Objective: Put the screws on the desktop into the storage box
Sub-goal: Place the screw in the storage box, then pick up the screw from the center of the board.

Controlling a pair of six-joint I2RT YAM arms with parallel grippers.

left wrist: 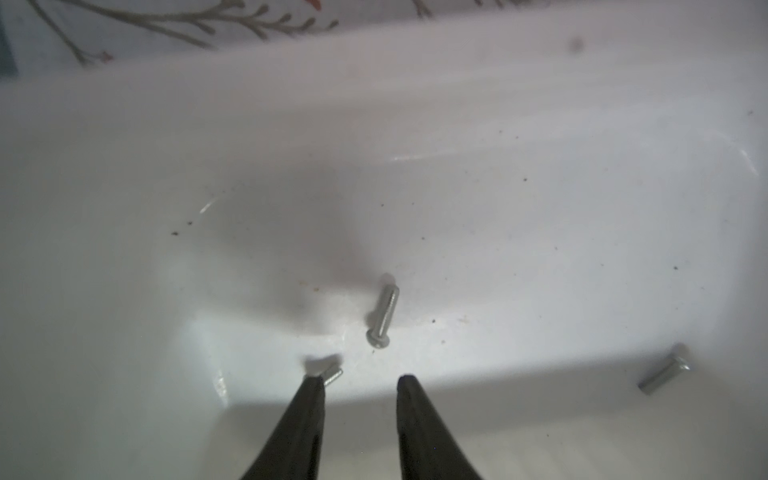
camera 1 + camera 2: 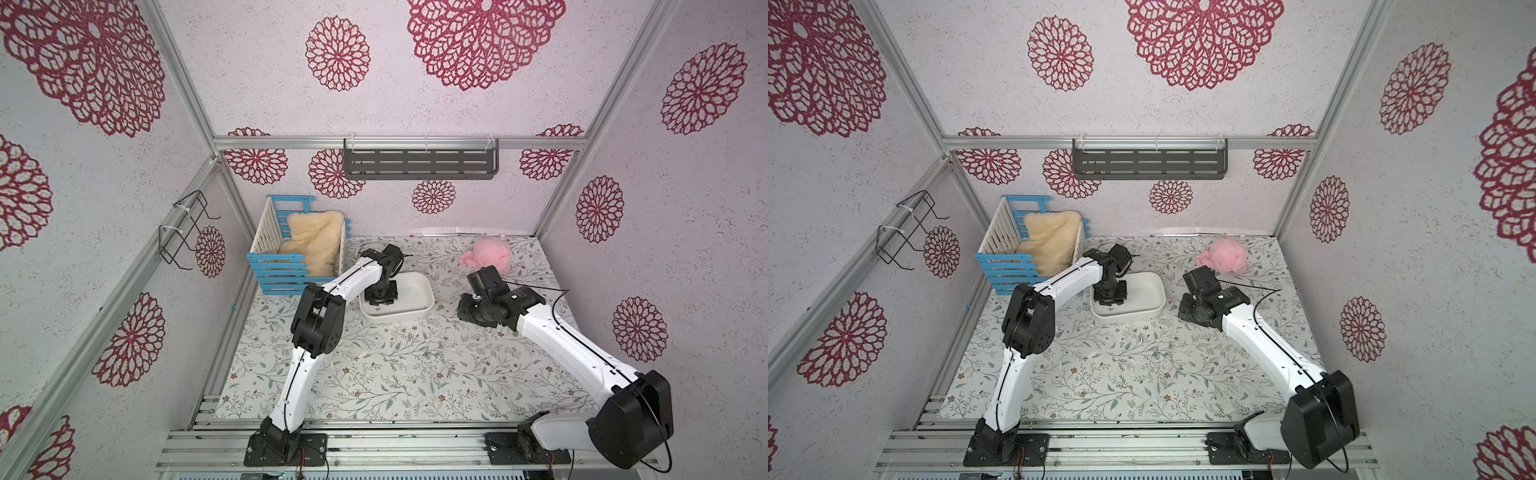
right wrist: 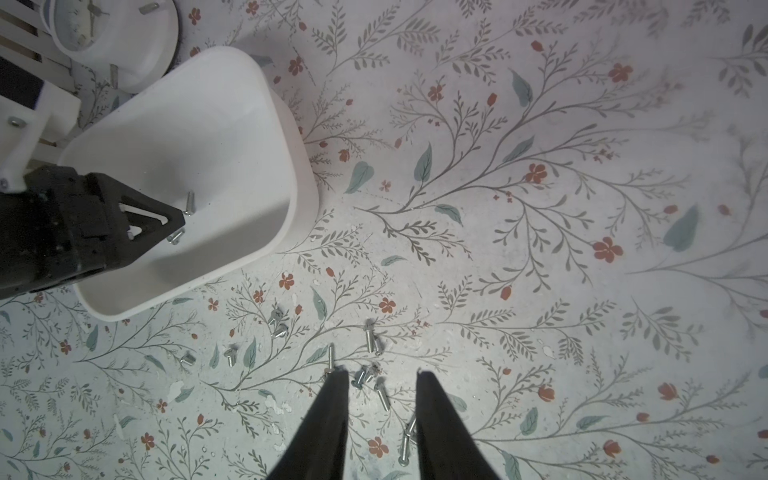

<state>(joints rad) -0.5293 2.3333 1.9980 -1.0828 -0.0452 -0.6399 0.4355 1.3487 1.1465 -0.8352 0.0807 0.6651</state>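
Released and empty at the left hand point(image 1: 360, 378), inside the storage box point(image 1: 498, 104) beside three screws point(image 1: 383, 316) on its floor. Released at the right hand point(image 3: 380, 374), above loose screws point(image 3: 371, 338) on the worktop point(image 3: 582, 291), five o'clock from the box.

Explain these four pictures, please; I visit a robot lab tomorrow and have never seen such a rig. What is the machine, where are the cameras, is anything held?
These are two robot arms on one table, each ending in a two-finger gripper. Both top views look down on the whole booth. The other two pictures come from a camera on each wrist, looking out past that arm's gripper. The left gripper points down into the white storage box, where screws already lie; its jaws are apart and hold nothing. The right gripper is open above loose screws on the flowered desktop, also holding nothing. At the back stand a blue crate and a pink plush toy.
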